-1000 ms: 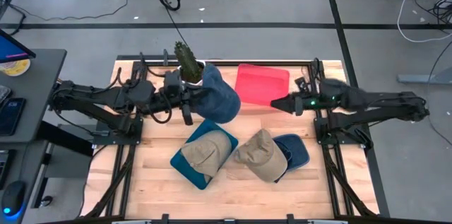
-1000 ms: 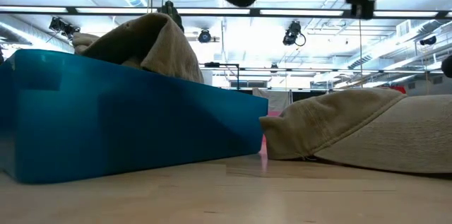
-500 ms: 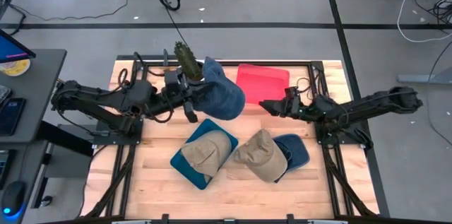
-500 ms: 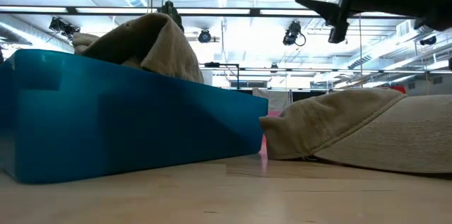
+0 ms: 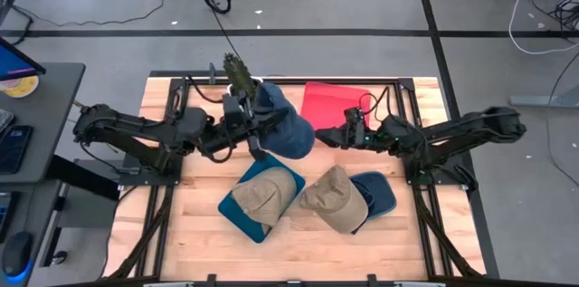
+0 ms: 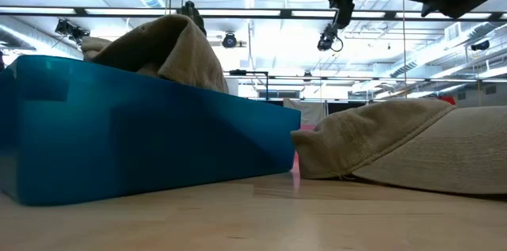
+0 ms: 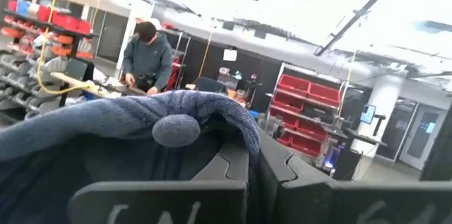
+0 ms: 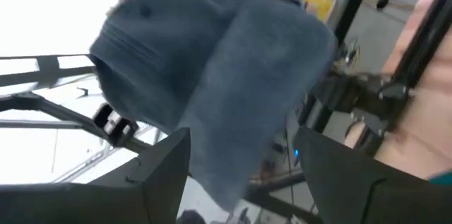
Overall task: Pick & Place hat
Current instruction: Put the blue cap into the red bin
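your left end effector [image 5: 256, 133] is closed on the blue hat [image 5: 282, 124], lifted above the desk [image 5: 204, 233] near the red tray [image 5: 333, 106], while the right end effector [image 5: 324, 136], fingers spread, comes close, so a careless handover may drop it.

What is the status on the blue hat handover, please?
Left hand shut on soft blue denim hat, held above table. Right hand open, beside hat. Tan caps and teal bin below.
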Robot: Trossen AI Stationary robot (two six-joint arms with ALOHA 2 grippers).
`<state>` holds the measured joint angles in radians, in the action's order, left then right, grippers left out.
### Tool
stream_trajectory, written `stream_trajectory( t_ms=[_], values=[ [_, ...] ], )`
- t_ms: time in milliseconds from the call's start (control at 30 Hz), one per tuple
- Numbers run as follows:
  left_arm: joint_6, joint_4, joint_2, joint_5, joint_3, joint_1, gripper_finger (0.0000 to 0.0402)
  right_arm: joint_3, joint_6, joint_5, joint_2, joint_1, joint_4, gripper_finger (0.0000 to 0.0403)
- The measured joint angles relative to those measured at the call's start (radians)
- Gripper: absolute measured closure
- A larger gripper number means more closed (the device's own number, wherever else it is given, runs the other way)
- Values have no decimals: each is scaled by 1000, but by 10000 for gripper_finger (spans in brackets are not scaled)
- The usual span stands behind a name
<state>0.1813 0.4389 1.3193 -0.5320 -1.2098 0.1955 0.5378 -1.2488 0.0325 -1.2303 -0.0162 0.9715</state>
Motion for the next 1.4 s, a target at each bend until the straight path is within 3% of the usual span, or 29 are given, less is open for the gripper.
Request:
stream_trajectory(
  t_ms=[700, 833, 1067, 1233, 1400],
  values=[
    [-63, -30, 5, 35, 0, 0, 400, 4, -73, -41, -31, 7, 135, 152],
    [-62, -58, 5, 37, 0, 0, 400, 4, -56, -42, -30, 13, 152, 204],
    [-62, -88, 5, 38, 0, 0, 400, 4, -18, -46, -31, 13, 153, 379],
    [-1, -119, 5, 40, 0, 0, 385, 4, 6, -49, -30, 13, 157, 384],
    [73, -168, 2, 40, 0, 0, 334, 4, 35, -52, -30, 15, 157, 394]
  ],
)
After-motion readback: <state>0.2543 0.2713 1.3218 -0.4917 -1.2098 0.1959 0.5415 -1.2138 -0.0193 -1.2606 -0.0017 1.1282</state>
